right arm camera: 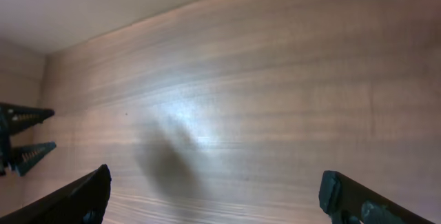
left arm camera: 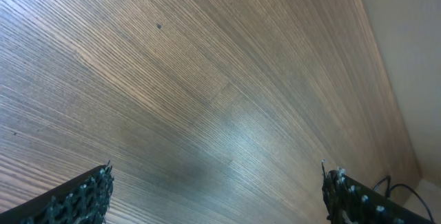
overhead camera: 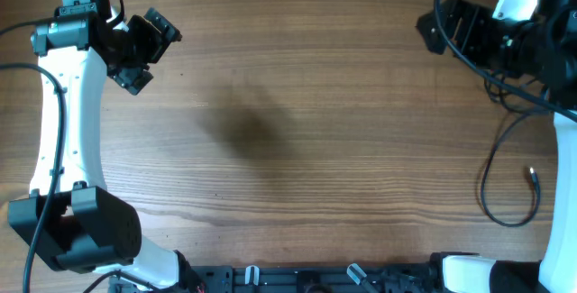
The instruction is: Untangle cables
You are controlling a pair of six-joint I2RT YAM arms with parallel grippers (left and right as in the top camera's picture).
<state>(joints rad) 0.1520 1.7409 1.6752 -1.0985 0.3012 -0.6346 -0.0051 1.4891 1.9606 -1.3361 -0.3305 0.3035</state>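
Cables point(overhead camera: 483, 187) on wood tbl point(overhead camera: 315, 104) (rt edge)

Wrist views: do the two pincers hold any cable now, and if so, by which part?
Nothing is held. The left pincer and the right pincer are both open above the table; the thin black cable lies loose on it.

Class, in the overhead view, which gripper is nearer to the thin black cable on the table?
Right. The right gripper is on the same side of the table as the cable, farther back; the left gripper is across the table.
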